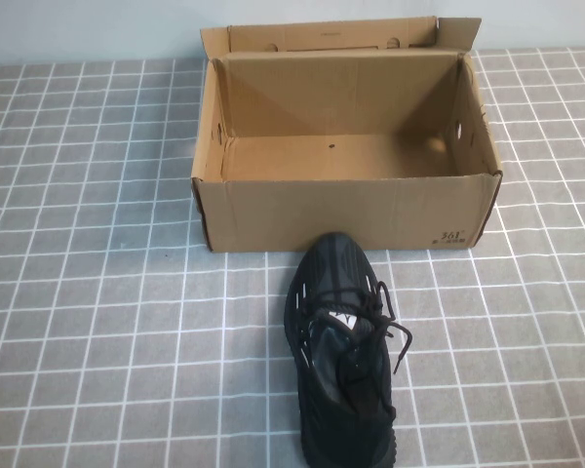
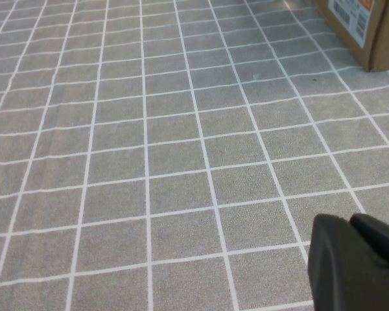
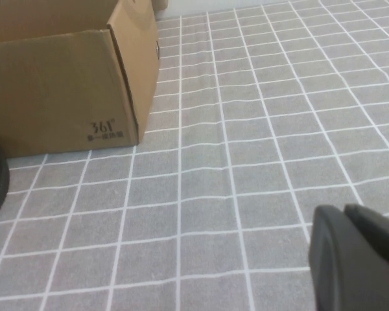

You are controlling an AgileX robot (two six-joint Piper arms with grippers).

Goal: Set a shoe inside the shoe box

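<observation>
Even soft light, dim box interior, close tool blurred.

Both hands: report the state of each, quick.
Left hand: parked low over bare grey tiled cloth, holding nothing; shut.
Right hand: parked beside the brown cardboard shoe box, holding nothing; shut.

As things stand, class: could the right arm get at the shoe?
Probably yes. The shoe lies apart on open tablecloth before the shoe box, nothing over it. The right gripper and left gripper sit low, off to either side.
</observation>
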